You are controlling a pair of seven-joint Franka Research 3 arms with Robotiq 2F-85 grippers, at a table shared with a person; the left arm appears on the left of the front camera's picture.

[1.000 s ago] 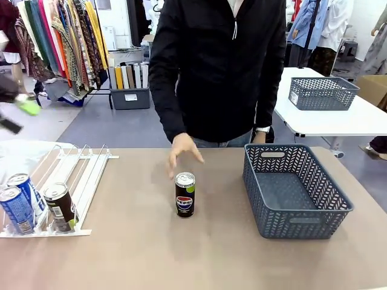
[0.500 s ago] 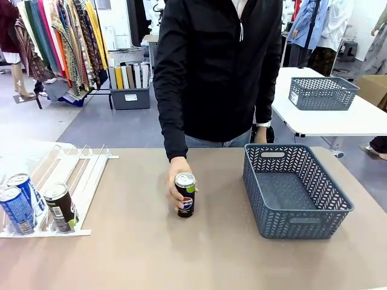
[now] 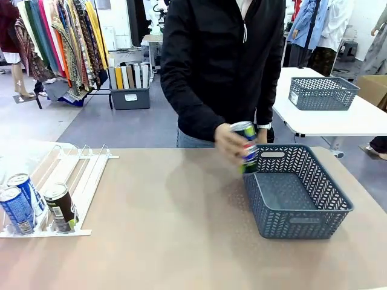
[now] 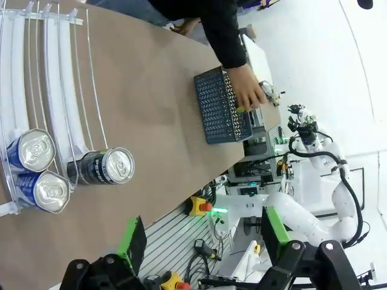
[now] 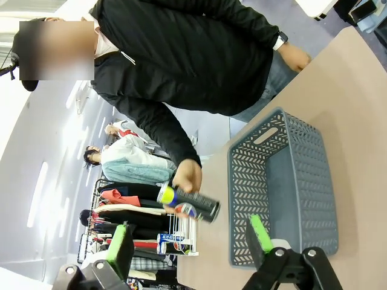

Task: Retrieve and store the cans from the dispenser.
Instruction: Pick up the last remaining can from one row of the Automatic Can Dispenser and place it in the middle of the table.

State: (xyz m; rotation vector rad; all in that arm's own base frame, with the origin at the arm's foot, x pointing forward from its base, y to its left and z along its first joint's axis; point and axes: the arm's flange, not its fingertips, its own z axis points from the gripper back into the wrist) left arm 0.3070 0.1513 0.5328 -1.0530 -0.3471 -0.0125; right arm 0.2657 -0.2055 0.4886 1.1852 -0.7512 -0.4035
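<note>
A black can is held tilted in the person's hand, just over the far left rim of the grey basket. Three more cans are seen at the near end of the dispenser, far left on the surface. Both the left end effector and the right end effector are spread wide, nothing pinched. If the can is dropped too soon, the rim could be hit and the can knocked outside.
</note>
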